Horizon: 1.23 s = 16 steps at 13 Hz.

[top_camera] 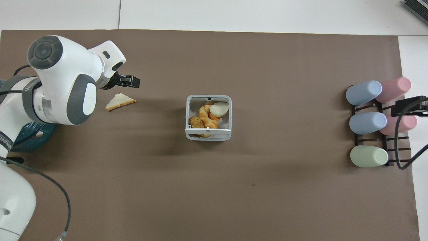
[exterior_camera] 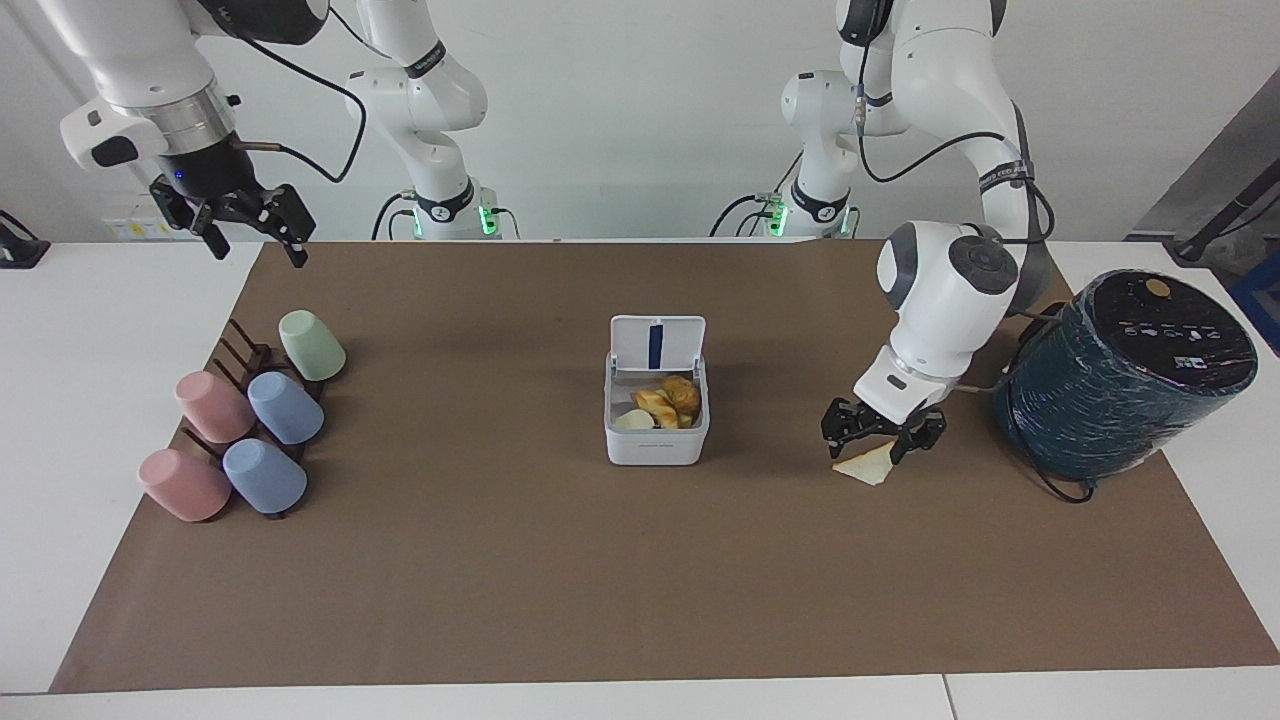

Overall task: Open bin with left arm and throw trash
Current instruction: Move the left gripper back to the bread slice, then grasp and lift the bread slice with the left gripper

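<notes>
Bin [exterior_camera: 656,432] at centre frame on the table [exterior_camera: 520,580], lid up, several scraps already inside. One wedge of trash [exterior_camera: 868,465] is left, lower right of the bin, flat on the table. My left tool [exterior_camera: 884,436] hangs just over it, jaws wide, holding nothing. Right tool [exterior_camera: 232,222] waits upper left, open, empty. Remaining, I reckon: grab wedge, drop in bin.
</notes>
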### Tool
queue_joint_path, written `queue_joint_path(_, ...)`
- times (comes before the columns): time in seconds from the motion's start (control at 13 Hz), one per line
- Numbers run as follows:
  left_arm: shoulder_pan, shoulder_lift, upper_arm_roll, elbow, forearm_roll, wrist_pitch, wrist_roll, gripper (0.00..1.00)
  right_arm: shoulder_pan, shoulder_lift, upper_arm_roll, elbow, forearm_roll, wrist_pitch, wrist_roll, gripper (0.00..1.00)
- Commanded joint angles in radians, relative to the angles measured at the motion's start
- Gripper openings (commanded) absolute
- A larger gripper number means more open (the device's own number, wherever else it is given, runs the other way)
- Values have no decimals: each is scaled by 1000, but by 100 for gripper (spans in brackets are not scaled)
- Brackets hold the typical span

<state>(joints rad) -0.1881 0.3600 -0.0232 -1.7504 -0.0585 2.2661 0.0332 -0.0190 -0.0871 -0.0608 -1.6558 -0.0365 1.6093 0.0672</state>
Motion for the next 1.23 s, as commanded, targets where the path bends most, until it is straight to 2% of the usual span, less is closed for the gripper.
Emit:
queue_joint_path(0.0,13,-7,-9,-104,14,113,88,91,2,-2,2,1,-17,-5,-6,100)
queue_joint_path(0.31,42,-3,-3,-161,16,154,218,92,2,-3,2,1,-17,-8,-6,100)
queue_joint_path(0.77,55,2,-3,-230,55,234,232,90,2,-3,2,1,-17,-5,-4,100)
queue_joint_path(0.85,55,1,-3,-245,55,248,232,86,2,-3,2,1,-17,-5,-4,100)
queue_joint_path(0.92,55,1,-3,-259,55,262,232,78,2,-3,2,-1,-17,-5,-4,100)
queue_joint_path(1.08,55,-1,-3,-270,55,267,232,54,4,-3,2,-1,-17,-2,-4,100)
queue_joint_path(1.15,55,-1,-3,-270,55,265,232,37,4,-3,2,-1,-17,-2,-4,100)
